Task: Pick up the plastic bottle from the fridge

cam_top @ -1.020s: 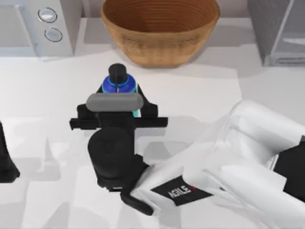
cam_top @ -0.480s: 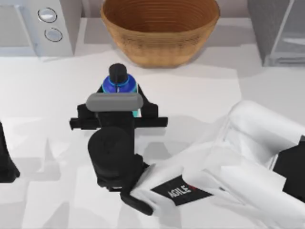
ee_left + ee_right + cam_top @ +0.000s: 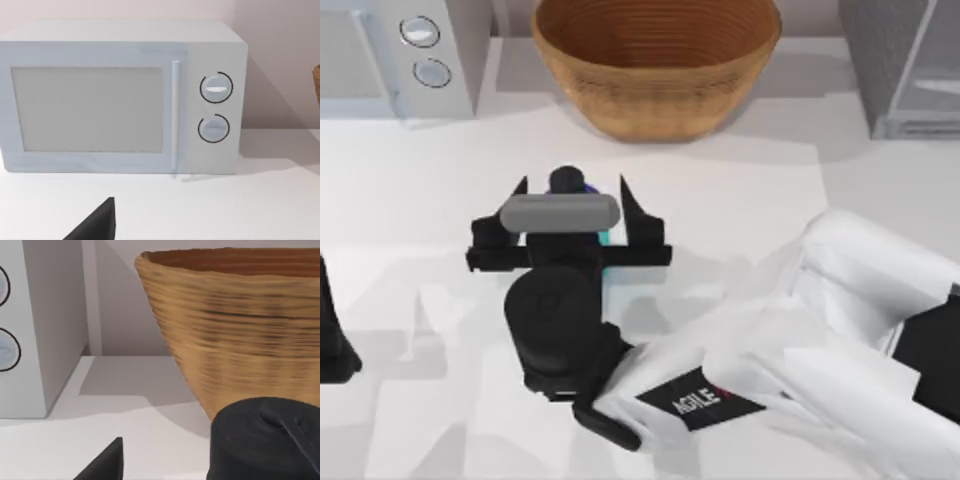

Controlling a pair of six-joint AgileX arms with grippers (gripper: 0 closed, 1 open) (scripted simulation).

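Along the back of my surface (image 3: 740,190) the microwave (image 3: 395,55) stands left, the basket (image 3: 655,65) centre, the fridge (image 3: 910,65) right. The plastic bottle (image 3: 567,181) stands before the basket, between my right pincer (image 3: 570,190) fingers.

White lettering "AGILE" stands on the right arm (image 3: 790,340)'s black panel.

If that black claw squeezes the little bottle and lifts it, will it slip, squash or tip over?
The plastic bottle stands upright and slim between the right gripper's open fingers, so a sideways nudge would probably tip it. Its smooth round body may slip or roll once down. Being small plastic, it is likely light and might dent slightly.
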